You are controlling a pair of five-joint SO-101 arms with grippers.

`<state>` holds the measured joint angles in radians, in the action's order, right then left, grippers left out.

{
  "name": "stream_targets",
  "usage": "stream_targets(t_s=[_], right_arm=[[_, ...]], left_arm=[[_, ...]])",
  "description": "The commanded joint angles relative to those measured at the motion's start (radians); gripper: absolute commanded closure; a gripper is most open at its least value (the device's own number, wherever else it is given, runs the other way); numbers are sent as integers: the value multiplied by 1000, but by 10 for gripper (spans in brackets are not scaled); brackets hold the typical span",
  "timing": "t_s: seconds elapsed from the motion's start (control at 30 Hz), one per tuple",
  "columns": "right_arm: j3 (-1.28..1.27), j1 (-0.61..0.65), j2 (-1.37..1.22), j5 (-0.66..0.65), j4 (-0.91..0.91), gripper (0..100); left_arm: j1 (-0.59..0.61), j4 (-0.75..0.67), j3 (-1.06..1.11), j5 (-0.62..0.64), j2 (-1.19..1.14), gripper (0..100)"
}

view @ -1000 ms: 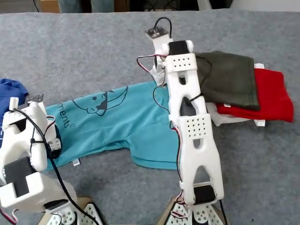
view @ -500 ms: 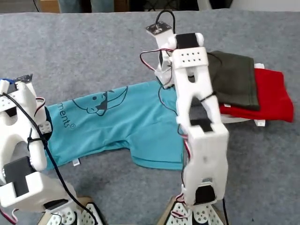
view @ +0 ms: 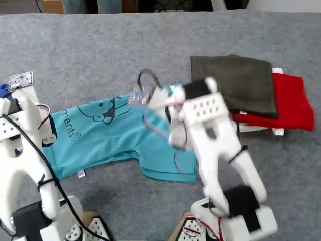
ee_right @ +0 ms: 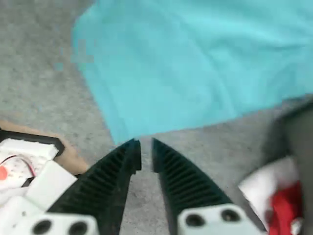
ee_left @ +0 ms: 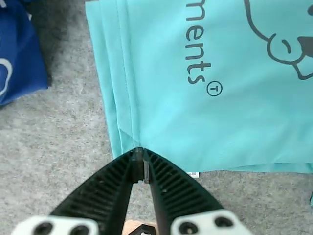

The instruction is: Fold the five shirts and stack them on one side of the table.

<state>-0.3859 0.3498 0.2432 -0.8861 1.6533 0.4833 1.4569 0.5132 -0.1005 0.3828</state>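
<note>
The right arm (view: 210,125) has been drawn back from beside the green shirt (view: 235,83) and swung low over the teal shirt (view: 115,130). The left arm (view: 22,130) has been raised more upright at that shirt's end.

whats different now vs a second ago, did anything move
The right arm drew back from the far edge of the teal shirt toward its base. The right claw now hangs slightly open over the shirt's near edge. The left arm lifted and stretched forward, and the left claw is shut above the shirt's hem. The teal shirt, olive shirt and red shirt lie as before.
</note>
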Motion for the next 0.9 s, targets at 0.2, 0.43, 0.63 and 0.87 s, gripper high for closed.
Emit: stream_targets(t_s=[0.2, 0.43, 0.63, 0.87], right_arm=[[-559, 299, 377, -57, -170, 835], [-697, 310, 395, -46, -376, 835], [-699, 310, 355, -49, -479, 815], [-694, 308, 143, -51, -588, 755]], left_arm=[[-7, -6, 38, -3, 35, 967], [-7, -5, 38, -3, 35, 967], [-7, -5, 38, -2, 35, 967], [-5, 0, 39, -2, 35, 968]])
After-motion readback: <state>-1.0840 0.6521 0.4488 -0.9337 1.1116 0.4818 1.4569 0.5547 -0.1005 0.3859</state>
